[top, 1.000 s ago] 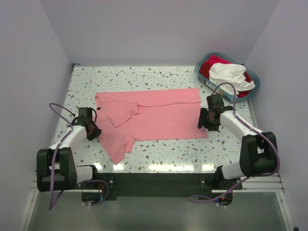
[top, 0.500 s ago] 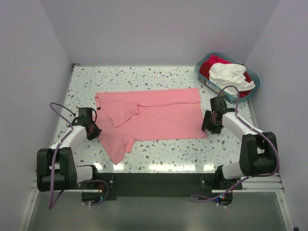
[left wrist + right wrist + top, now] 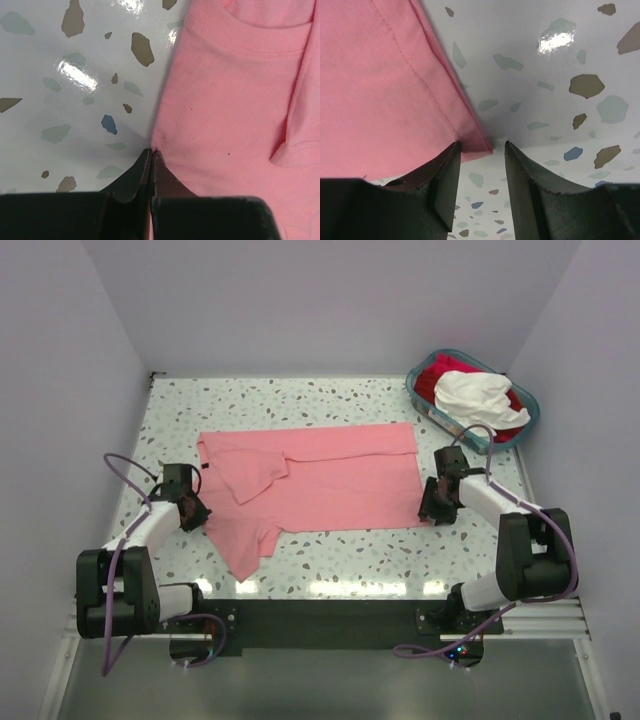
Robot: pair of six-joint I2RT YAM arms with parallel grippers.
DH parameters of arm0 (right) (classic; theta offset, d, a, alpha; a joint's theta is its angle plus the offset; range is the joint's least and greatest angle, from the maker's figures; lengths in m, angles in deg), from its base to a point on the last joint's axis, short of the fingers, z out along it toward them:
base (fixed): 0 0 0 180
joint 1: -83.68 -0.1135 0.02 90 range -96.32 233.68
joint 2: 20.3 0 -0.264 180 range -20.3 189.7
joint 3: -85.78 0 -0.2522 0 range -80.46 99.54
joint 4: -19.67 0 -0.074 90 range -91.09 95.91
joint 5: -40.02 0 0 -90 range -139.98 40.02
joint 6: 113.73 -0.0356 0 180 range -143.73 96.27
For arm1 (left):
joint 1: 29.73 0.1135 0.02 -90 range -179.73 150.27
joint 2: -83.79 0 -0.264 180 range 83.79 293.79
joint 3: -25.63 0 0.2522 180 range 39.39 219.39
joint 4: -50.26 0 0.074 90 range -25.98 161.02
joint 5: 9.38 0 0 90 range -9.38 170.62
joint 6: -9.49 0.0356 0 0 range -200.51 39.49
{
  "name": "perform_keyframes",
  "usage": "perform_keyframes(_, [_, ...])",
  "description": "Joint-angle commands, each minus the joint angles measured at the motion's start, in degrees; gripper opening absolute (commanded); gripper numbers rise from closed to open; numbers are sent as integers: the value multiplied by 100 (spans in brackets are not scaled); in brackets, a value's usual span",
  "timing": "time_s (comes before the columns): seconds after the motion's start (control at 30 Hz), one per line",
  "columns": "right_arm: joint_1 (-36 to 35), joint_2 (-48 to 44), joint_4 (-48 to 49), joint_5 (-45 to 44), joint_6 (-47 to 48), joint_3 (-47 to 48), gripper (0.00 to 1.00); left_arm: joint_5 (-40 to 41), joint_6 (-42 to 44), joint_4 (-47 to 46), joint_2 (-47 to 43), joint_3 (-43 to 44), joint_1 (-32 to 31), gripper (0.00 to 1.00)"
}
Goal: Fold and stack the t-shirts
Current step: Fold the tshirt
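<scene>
A salmon-pink soft cotton t-shirt (image 3: 330, 480) lies spread flat in the middle of the speckled terrazzo tabletop (image 3: 300, 400), its neck end toward the left arm and its bottom hem toward the right arm. One sleeve is folded in over the chest.

The left hand (image 3: 151, 152) has its fingers pressed fully together at the shirt's near-left edge, and the cloth puckers slightly at the tips, so it appears to pinch that edge. The right hand (image 3: 481, 146) stands about half open, one finger on each side of the near hem corner, gripping nothing yet.

A crumpled white t-shirt (image 3: 475, 392) and a red t-shirt (image 3: 440, 375) wait in a teal-blue plastic basket (image 3: 413, 388) at the far right corner.

The pink cloth looks light, thin and limp. It will likely sag and drape between any two held points and slide easily on the glossy surface. The stitched hem corner is the firmer spot to take hold of, deep enough that both layers are caught. A shallow pinch on a single layer could slip out once the shirt is lifted.
</scene>
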Motion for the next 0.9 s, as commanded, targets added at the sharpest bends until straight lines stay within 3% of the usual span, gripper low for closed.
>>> perform_keyframes(0.0, [18,48,19,131,-117,-92,44,19,103,-15,-29,25,19,0])
perform_keyframes(0.23, [18,206,54,87,-65,-171,34,45,111,-15,-38,25,19,0])
perform_keyframes(0.37, [18,232,54,17,-29,-189,8,80,111,46,-46,25,19,0])
perform_keyframes(0.47, [18,84,-191,-97,6,-75,0,151,120,160,-125,77,19,0])
perform_keyframes(0.87, [18,144,-1273,-230,374,1655,0,274,348,767,-38,1210,28,0])
